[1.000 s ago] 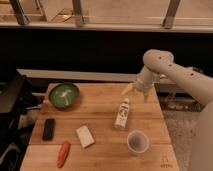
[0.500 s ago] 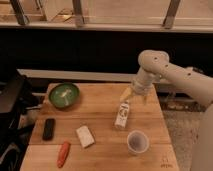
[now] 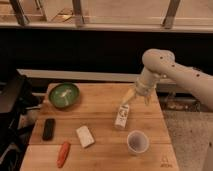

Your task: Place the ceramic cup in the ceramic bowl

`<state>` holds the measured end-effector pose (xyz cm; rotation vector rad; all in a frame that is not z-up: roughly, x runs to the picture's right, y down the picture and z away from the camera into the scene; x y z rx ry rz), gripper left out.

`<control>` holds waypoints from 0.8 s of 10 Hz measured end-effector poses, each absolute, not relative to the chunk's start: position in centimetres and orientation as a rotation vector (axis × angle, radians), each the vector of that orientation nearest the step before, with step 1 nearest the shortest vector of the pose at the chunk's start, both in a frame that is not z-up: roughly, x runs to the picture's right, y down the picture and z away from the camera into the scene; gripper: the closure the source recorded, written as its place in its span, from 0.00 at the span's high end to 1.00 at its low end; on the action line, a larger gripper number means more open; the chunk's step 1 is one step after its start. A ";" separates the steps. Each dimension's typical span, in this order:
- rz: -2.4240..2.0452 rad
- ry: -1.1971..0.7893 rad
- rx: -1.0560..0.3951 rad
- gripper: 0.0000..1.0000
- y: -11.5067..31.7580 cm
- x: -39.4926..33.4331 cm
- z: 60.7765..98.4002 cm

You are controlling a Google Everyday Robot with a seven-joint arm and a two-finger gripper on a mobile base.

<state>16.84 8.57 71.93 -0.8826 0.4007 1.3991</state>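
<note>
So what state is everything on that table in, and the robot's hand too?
ceramic cup: upright, empty, not held.
ceramic bowl: upright, no cup inside.
white bottle: beside the cup, just below the gripper.
gripper: above the bottle, away from the cup.

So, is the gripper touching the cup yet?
Apart. The camera view shows the gripper up by the top of the bottle, with bare table between it and the cup.

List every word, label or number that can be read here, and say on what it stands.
White bottle: printed label, too blurred to read.
Wooden table, corner beside the ceramic cup: small dark mark, too small to read.
No other text shows. The gripper hangs close to the bottle's top.
</note>
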 end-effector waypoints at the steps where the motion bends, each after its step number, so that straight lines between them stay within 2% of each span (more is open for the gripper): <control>1: 1.390 0.400 -0.866 0.80 8.8 17.5 71.6; 8: 1.332 0.386 -0.833 0.80 10.5 19.9 70.5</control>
